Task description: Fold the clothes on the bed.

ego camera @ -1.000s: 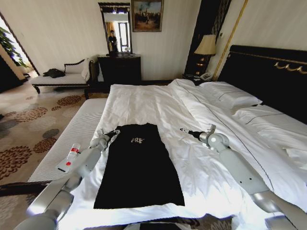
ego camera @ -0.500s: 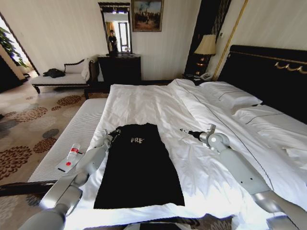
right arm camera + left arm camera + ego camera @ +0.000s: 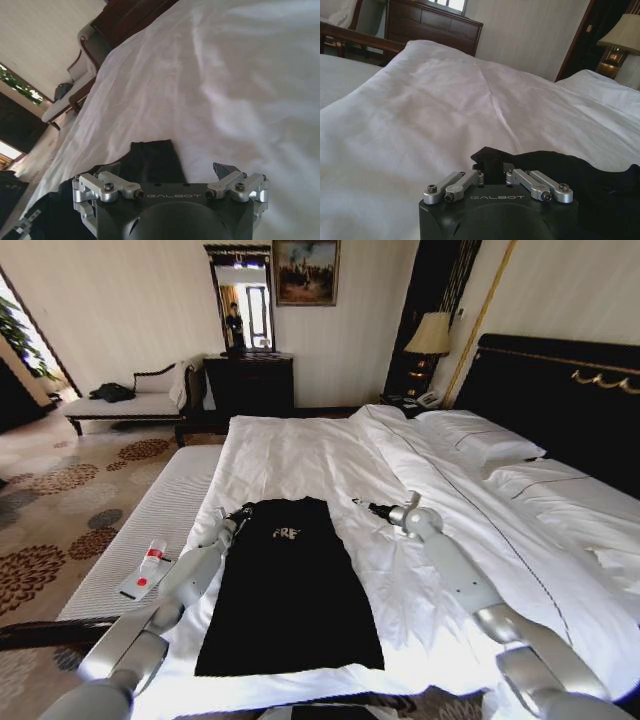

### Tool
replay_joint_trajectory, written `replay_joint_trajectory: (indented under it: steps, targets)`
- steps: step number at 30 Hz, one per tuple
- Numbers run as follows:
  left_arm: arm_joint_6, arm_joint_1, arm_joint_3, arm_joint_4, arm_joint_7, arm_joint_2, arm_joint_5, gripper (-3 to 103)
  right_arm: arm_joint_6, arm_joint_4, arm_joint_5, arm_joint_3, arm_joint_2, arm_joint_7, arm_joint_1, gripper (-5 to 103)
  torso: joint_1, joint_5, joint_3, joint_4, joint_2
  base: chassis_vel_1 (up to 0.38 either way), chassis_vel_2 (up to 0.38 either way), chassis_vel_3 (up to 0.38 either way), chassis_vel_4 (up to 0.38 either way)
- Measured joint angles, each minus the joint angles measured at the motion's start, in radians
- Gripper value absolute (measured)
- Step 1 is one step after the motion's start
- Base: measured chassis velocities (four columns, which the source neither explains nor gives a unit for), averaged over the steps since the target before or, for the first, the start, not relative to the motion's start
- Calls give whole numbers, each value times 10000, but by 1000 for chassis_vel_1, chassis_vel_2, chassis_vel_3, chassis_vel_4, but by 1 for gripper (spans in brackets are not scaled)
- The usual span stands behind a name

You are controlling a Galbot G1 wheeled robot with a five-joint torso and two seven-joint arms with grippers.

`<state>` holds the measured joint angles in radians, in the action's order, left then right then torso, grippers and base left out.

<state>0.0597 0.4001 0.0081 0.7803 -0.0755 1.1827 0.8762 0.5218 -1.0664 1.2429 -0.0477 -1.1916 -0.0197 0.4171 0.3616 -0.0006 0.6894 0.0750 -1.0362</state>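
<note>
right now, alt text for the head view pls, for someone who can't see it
A black T-shirt lies flat, already narrowed into a long strip, on a white bed. The left gripper is shut on its far left corner, and the right gripper hovers open just off its far right corner.

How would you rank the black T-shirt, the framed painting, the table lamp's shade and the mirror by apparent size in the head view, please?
1. Black T-shirt, largest by far.
2. Mirror.
3. Framed painting.
4. Lamp shade.
The shirt lies nearest the camera, so its lead is partly nearness.
</note>
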Motion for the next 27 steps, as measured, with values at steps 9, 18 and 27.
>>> replay_joint_trajectory:
  steps: [9,18,27]
  targets:
    - [-22,36,206,117,78,192,-164,1,-1228,2767,-1275,169,-1045,1365,-1337,100,2,-3,1,13,0,0,0,0,0]
    - [21,-77,539,119,-52,366,-29,1,-1376,4060,-1788,-416,-1397,1557,-1701,100,2,0,0,3,0,0,0,0,0]
    - [148,-126,633,417,123,285,206,1,-1446,4354,-2210,-522,-1789,1840,-1756,100,0,0,-1,7,0,0,0,0,0]
